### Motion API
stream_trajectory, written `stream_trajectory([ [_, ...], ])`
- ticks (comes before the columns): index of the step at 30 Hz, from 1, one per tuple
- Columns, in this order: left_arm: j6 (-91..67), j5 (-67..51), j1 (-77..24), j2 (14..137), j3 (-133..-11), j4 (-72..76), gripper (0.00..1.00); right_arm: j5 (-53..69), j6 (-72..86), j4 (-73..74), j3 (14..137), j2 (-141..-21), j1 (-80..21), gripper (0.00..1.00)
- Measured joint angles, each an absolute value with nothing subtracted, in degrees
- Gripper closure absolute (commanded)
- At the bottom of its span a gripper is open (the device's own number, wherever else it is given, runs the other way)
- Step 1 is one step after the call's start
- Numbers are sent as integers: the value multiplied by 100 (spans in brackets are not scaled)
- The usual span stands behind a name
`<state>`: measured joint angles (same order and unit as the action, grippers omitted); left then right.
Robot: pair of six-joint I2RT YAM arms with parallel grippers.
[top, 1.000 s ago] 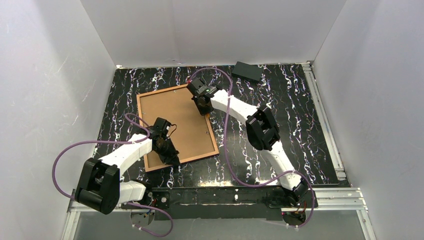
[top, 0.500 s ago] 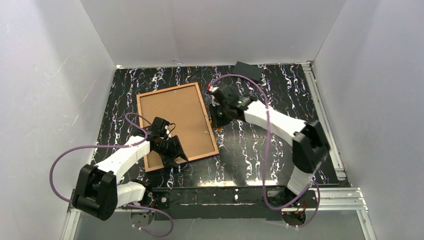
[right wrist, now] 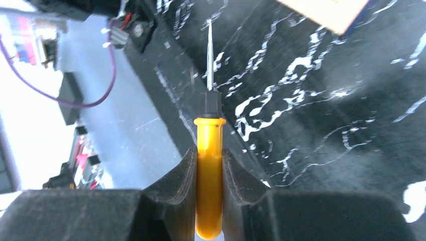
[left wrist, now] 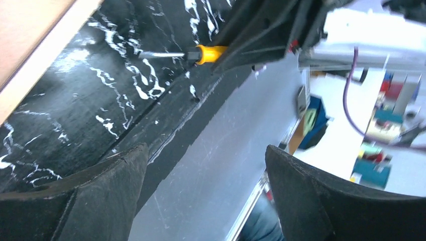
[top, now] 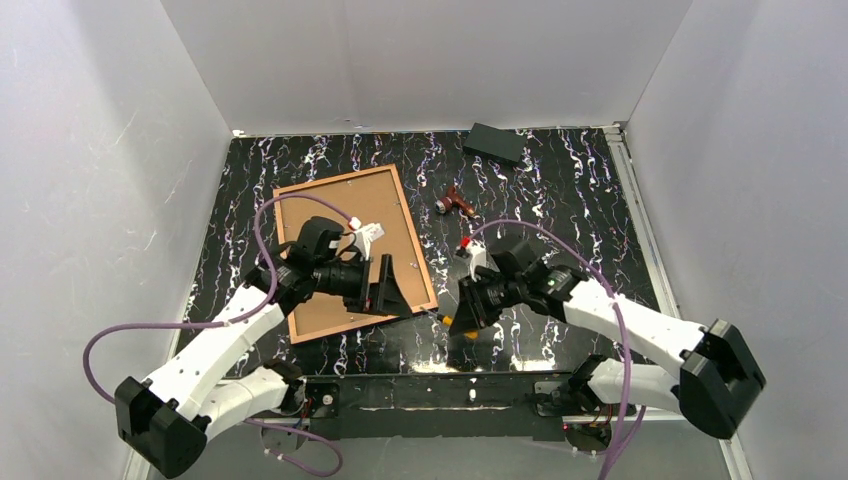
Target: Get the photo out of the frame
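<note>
The photo (top: 345, 240) lies face down inside the frame, brown board back up, on the left half of the black marbled table. Only a sliver of the frame's dark blue edge (right wrist: 368, 9) shows, at the corner in the right wrist view. My left gripper (top: 388, 285) hangs over the board's near right corner, open and empty (left wrist: 206, 150). To its right, my right gripper (top: 468, 308) is shut on a yellow-handled screwdriver (right wrist: 209, 175). The metal tip points left. That screwdriver (left wrist: 206, 52) also appears in the left wrist view.
A small black block (top: 495, 143) lies at the back of the table. A small reddish-brown tool (top: 458, 203) lies just right of the board's far corner. White walls close in three sides. The metal rail (top: 480, 390) with both arm bases runs along the near edge.
My left gripper has opened, lifted and shifted right over the board's near right corner. The right arm swung from the board's far edge back toward the near edge with the screwdriver.
</note>
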<state>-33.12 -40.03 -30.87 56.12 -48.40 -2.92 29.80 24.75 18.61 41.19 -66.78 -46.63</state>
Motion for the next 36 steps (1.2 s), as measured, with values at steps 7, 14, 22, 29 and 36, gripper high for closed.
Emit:
stream_trajectory([
  [7, -2320, -4521, -3833, 5795, -5133, -346, 13, 4093, 3035, 904, 3273, -5765, -4862, 99],
  [14, -1710, -5096, -4394, 6525, -5636, -445, 16, 4890, 3286, 220, 3242, -5704, -5162, 99],
  [22, -1334, -5596, -4722, 6785, -5677, -814, 29, 5358, 3280, 30, 3428, -6149, -5671, 99],
  [29, -1004, -6086, -4810, 6965, -5815, -1291, 36, 5682, 3111, -14, 3489, -6316, -5730, 99],
  [36, -998, -6163, -4829, 6910, -5815, -1396, 28, 5865, 2939, 38, 3531, -6383, -5745, 99],
])
